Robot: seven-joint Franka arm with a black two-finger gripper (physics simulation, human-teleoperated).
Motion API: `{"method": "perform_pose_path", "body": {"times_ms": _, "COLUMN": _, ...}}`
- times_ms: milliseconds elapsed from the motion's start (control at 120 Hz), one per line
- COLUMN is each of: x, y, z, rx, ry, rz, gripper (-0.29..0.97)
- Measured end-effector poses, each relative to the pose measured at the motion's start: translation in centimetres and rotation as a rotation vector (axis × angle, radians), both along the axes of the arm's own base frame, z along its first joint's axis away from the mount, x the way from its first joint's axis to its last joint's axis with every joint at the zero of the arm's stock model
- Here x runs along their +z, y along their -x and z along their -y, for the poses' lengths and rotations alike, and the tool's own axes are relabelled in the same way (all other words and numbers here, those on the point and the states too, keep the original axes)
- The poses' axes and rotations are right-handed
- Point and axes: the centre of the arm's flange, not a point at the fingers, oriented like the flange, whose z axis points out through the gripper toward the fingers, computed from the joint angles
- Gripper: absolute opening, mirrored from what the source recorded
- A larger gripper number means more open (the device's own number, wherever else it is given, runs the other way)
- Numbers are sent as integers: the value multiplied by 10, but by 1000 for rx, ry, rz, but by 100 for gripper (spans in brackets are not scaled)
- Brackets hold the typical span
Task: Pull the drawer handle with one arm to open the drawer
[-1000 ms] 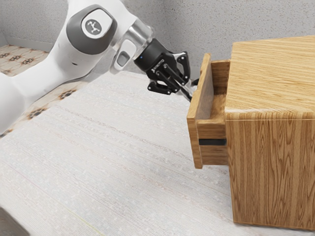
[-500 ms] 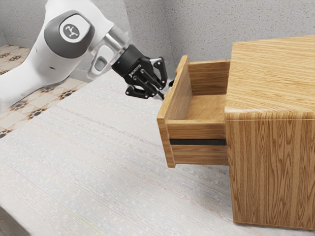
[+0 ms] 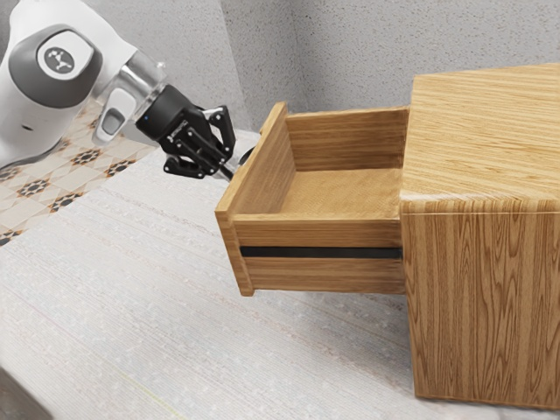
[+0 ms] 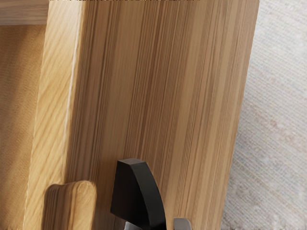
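Note:
A light wooden cabinet [image 3: 481,227] stands at the exterior view's right. Its top drawer [image 3: 319,232] is pulled far out toward the exterior view's left, and the inside is bare. My black gripper [image 3: 233,166] is at the outer face of the drawer front [image 3: 255,171], which hides the handle there. In the wrist view the drawer front [image 4: 158,96] is very close. The wooden handle [image 4: 69,206] sits at the hand, with one black finger [image 4: 136,191] right beside it. The gripper holds the handle.
The cabinet rests on a pale grey textured surface [image 3: 131,297] that stretches toward the exterior view's left and front. A patterned tile floor [image 3: 52,184] lies behind the arm. Grey walls [image 3: 350,44] meet in a corner behind the drawer.
My arm has drawn back toward the exterior view's left, and the drawer has come with it, from slightly open to far out. The cabinet has not moved.

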Motion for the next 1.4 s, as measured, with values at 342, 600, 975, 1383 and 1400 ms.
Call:
{"method": "perform_pose_path", "body": {"times_ms": 342, "x": 1, "y": 22, "z": -32, "rx": 26, "ry": -44, "rz": 6, "gripper": -8}}
{"method": "perform_pose_path", "body": {"times_ms": 600, "x": 0, "y": 22, "z": -34, "rx": 14, "ry": -57, "rz": 7, "gripper": -2}}
{"method": "perform_pose_path", "body": {"times_ms": 975, "x": 3, "y": 20, "z": -26, "rx": -14, "ry": -68, "rz": 16, "gripper": 17}}
{"method": "perform_pose_path", "body": {"times_ms": 1383, "x": 37, "y": 44, "z": -30, "rx": -1, "ry": -80, "rz": 71, "gripper": 23}}
{"method": "perform_pose_path", "body": {"times_ms": 1400, "x": 42, "y": 48, "z": -32, "rx": 3, "ry": -82, "rz": 79, "gripper": 23}}
